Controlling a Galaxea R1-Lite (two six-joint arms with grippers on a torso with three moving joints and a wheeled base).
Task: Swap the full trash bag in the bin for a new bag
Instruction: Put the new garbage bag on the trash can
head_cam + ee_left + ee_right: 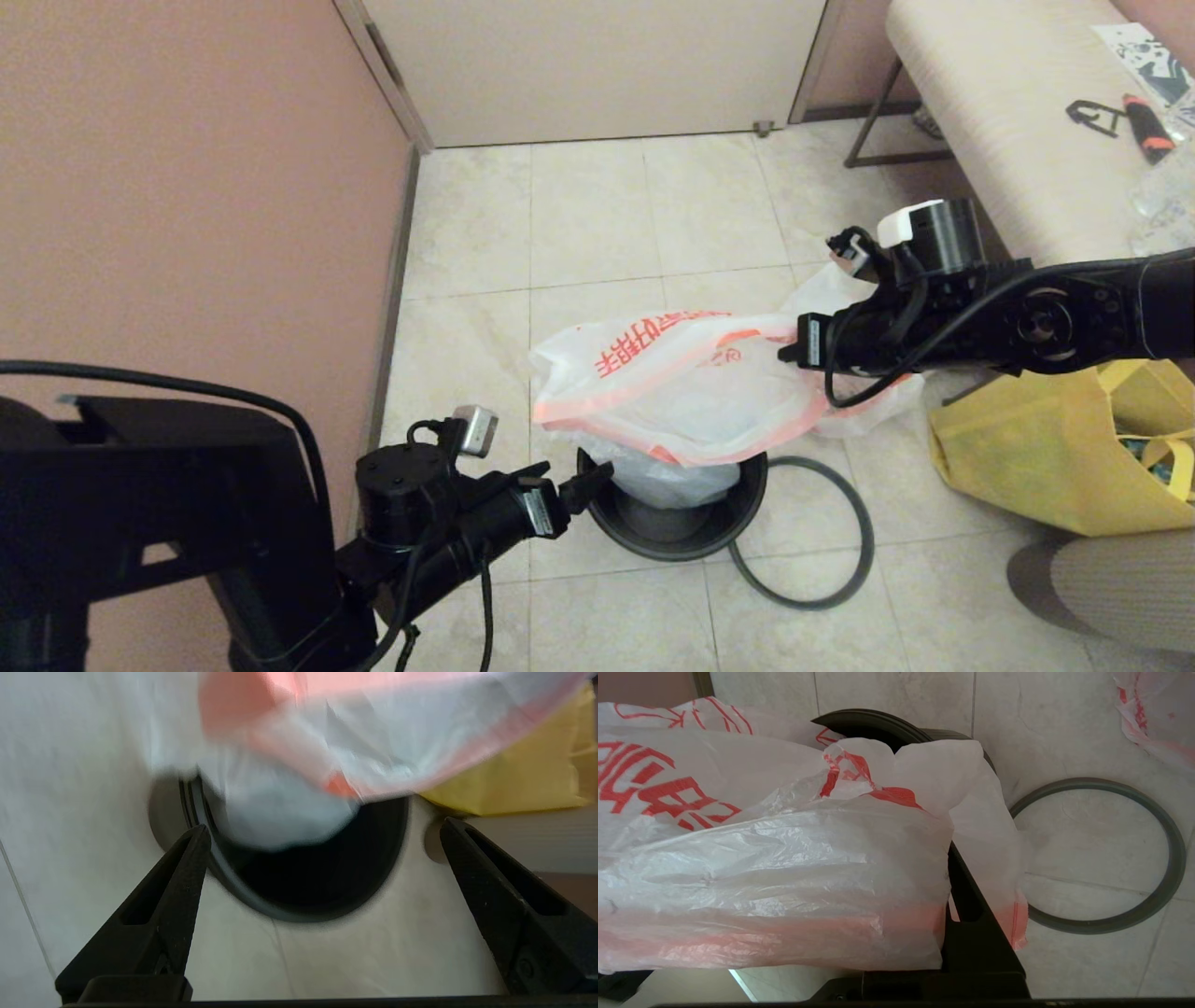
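The new bag (672, 383), white with red lettering and a pink-orange edge, hangs spread over the bin (653, 546). Its lower end dips inside the black pail. My right gripper (789, 353) is shut on the bag's right side above the bin; the bag (761, 858) drapes round the gripper (951, 855). My left gripper (579, 476) stands open and empty at the bin's left rim, apart from the bag. From the left wrist, the open gripper (324, 826) faces the bin (261, 905) and bag (397, 742). White plastic (822, 289) behind my right arm may be the full trash bag; I cannot tell.
The bin's dark-grey ring (864, 541) lies flat on the tiles to the right of the pail, also in the right wrist view (1171, 868). A yellow tote (1036, 448) stands further right. A bench (1008, 121) is at back right, a pink wall (187, 187) on the left.
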